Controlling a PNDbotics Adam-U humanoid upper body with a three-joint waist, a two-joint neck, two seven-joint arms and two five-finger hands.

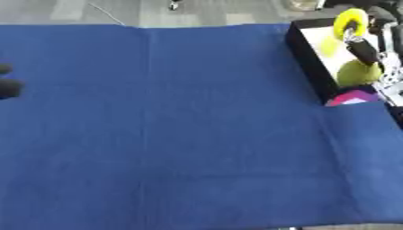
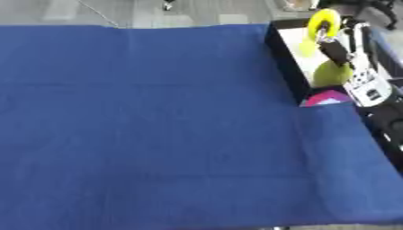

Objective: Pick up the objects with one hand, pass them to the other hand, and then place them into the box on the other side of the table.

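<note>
The right hand (image 2: 340, 47) hangs over the black-walled box (image 2: 285, 58) at the table's (image 1: 197, 134) far right, fingers curled round a yellow ring (image 2: 323, 23) above the white floor. Inside lie a yellow-green ball (image 1: 355, 74) and a pink-and-purple piece (image 1: 352, 97) at the near corner. The blue cloth lies wide open up to the near edge; the left hand (image 1: 8, 83) shows only as dark tips at the left border, and I cannot tell its fingers' state.

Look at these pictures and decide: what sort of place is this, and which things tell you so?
Probably a robot test room, not a home. A table under a plain blue cloth bears only a black box of bright things; the robot's right hand holds a yellow ring over it, with grey floor behind.
</note>
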